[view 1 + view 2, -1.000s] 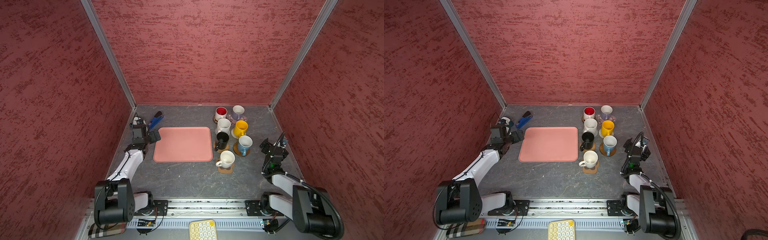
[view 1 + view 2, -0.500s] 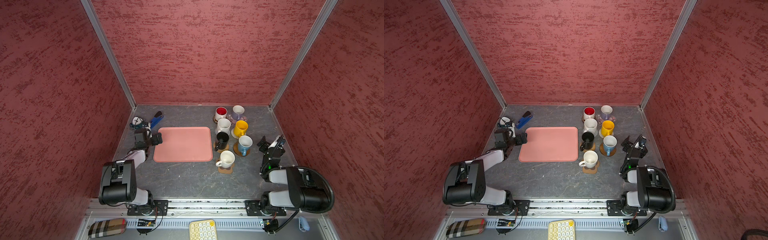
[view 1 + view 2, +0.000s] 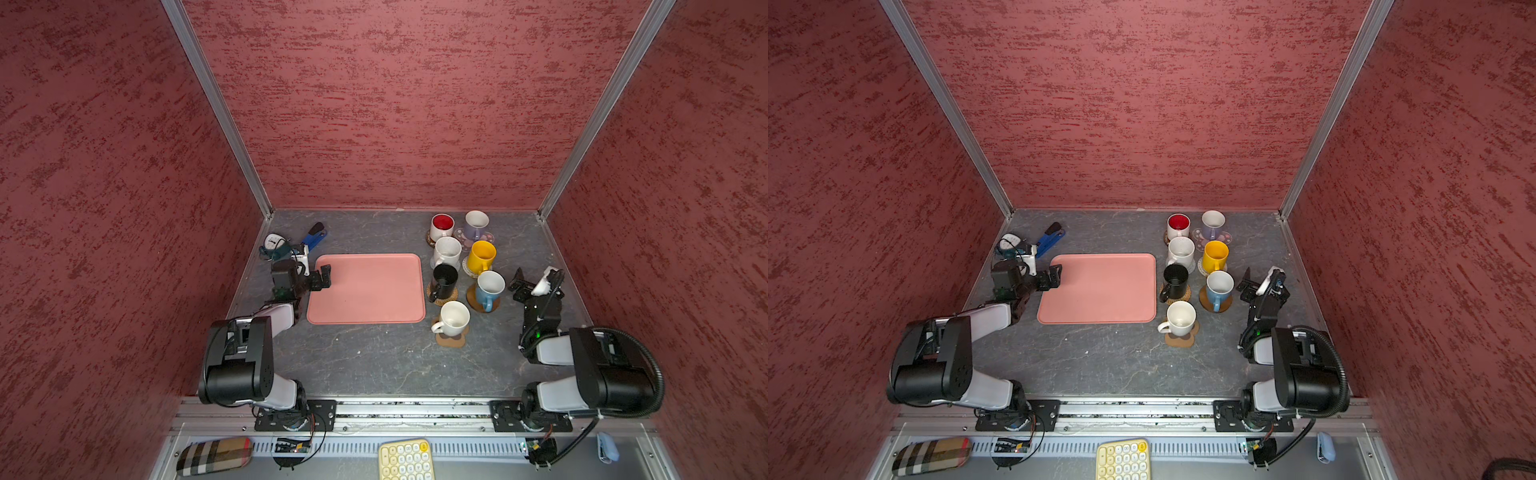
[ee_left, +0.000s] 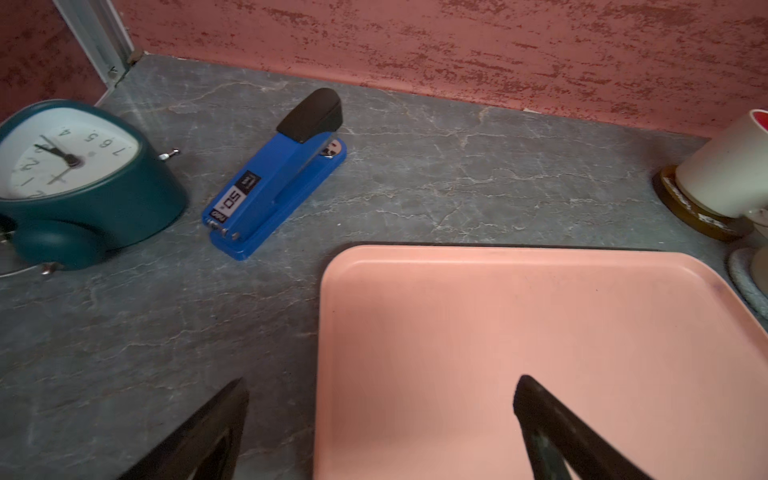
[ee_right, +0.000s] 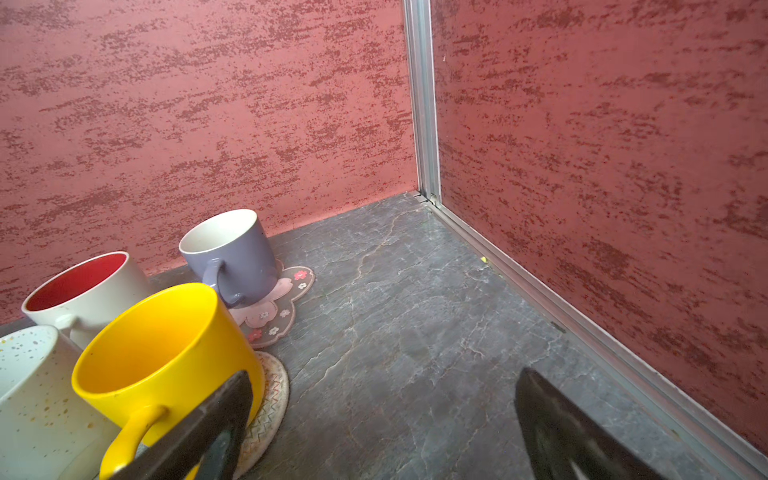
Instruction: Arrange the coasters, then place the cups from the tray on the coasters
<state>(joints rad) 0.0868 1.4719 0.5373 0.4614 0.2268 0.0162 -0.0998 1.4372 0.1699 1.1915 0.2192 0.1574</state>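
Both sets of fingers are spread wide and hold nothing. The left fingers (image 4: pixel 552 419) hover low at the left edge of the salmon-pink tray (image 3: pixel 374 299), one over its rim and the other over the bare grey surface (image 3: pixel 374 361) beside it. The right fingers (image 5: pixel 199 428) hang just right of the mugs, beside the yellow one; I cannot tell whether they touch it.

All seven mugs stand upright right of the tray, each on a coaster. Nearest is the plain white mug (image 3: pixel 454 318) on the brown paw-print coaster (image 3: pixel 451 340). Behind it are the black mug (image 3: pixel 444 279) on the tan rattan round (image 3: pixel 452 296) and the light blue mug (image 3: pixel 489 286) on an amber-brown disc (image 3: pixel 471 300). Next come the speckled white mug (image 3: pixel 446 250) on the grey crochet round (image 4: pixel 742 278) and the yellow mug (image 5: pixel 166 353) on the beige woven round (image 5: pixel 270 399). Farthest back are the red-lined white mug (image 3: pixel 441 226) on a second amber disc (image 4: pixel 685 208) and the lavender mug (image 5: pixel 237 257) on the pink flower coaster (image 5: pixel 274 307).

In the far left corner, a blue stapler (image 4: pixel 274 187) lies near a teal clock (image 4: pixel 75 174).
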